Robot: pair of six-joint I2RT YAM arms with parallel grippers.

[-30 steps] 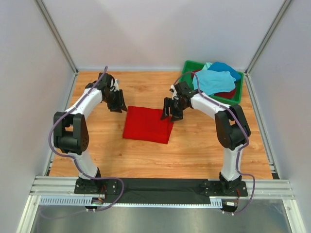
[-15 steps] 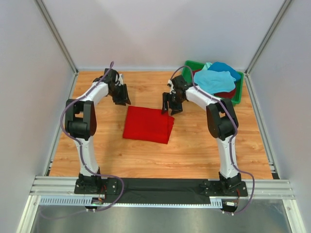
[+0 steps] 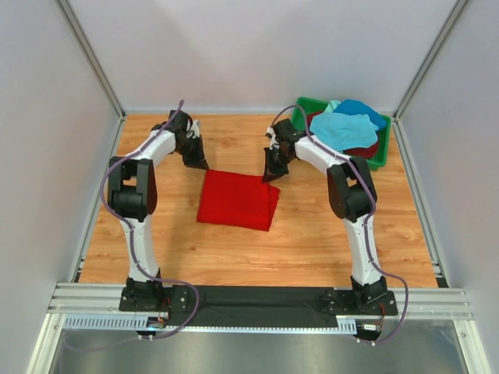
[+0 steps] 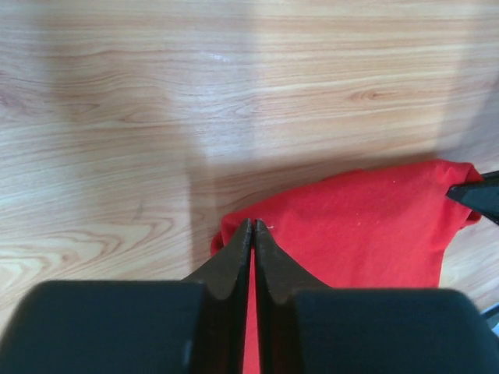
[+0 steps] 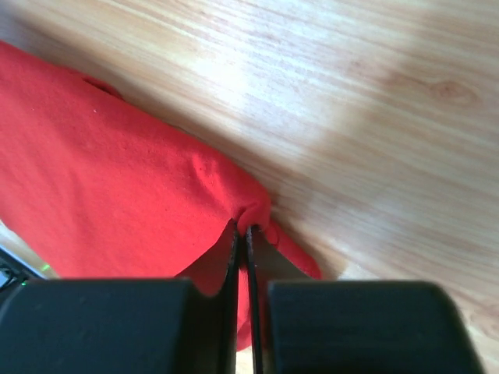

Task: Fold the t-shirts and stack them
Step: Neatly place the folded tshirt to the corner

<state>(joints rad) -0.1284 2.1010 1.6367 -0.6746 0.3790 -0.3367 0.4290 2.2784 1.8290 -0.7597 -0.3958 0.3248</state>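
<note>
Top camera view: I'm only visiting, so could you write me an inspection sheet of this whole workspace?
Surface: wood-grain table, no spills seen.
Job's things: red t-shirt lies folded flat mid-table; turquoise t-shirt, blue t-shirt and dark red t-shirt are heaped in the green bin at the far right corner.
Clutter: nothing seen.
Grippers: left gripper shut, tips at one far corner of the red t-shirt, grip on cloth unclear; right gripper shut on the other far corner, cloth bunched.
Cables: purple cables run along both arms.
Surroundings: white walls; metal rail at the near edge.
</note>
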